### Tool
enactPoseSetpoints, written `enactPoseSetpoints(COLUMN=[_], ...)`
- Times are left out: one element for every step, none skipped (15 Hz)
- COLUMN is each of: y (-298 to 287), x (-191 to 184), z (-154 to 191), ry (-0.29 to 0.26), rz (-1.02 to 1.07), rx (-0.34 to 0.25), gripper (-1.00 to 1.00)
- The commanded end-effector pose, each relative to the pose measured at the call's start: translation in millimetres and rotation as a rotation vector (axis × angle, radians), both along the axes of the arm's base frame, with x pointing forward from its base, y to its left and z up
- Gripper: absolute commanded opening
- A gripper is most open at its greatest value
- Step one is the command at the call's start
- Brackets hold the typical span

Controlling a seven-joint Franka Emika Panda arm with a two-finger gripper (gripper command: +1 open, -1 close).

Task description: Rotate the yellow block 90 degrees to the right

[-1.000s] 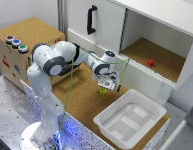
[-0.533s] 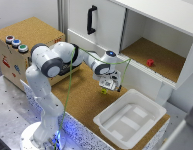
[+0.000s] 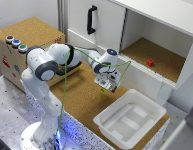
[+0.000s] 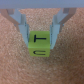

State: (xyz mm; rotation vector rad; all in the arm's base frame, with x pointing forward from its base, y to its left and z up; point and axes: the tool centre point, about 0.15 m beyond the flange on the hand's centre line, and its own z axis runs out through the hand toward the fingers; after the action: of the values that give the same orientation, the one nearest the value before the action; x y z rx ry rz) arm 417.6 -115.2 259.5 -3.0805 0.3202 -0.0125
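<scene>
The yellow block (image 4: 39, 46) is a small yellow-green cube with a dark letter T on its upper face. It sits between my two fingers, which press on its opposite sides well above the cork surface. My gripper (image 4: 40, 37) is shut on it. In the exterior view the gripper (image 3: 107, 87) points down near the middle of the cork mat. Only a sliver of the yellow block (image 3: 103, 90) shows below the fingers. The block hangs clear of the cork.
A white plastic tray (image 3: 102, 120) stands close to the gripper, toward the exterior view's right. A small red block (image 3: 150, 63) lies in the open cabinet compartment behind. A wooden box with coloured buttons (image 3: 16, 42) stands at the exterior view's left.
</scene>
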Motion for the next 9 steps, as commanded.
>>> enactPoseSetpoints(y=[16.1,16.2,14.4,13.0,11.9,9.8,4.4,1.0,-3.6], x=[23.1,23.5,23.4,21.4,17.6,13.7,7.9,4.6,-1.3], z=[-12.8,-12.6,-9.2,-7.9,-6.0,-5.9,-6.5,-8.1,-9.3], ry=[0.040,0.034,0.021,0.005,-0.018,-0.035,-0.055,-0.062,-0.075], rz=[-0.415,-0.499,-0.577,-0.649,-0.730,-0.801,-0.888,-0.938,-1.005], rx=[-0.151,-0.161,-0.178,-0.182,-0.192,-0.185,-0.141,-0.118,-0.086], gripper=[-1.00,-1.00,-1.00,-1.00,-1.00,-1.00,-1.00,-1.00,-1.00])
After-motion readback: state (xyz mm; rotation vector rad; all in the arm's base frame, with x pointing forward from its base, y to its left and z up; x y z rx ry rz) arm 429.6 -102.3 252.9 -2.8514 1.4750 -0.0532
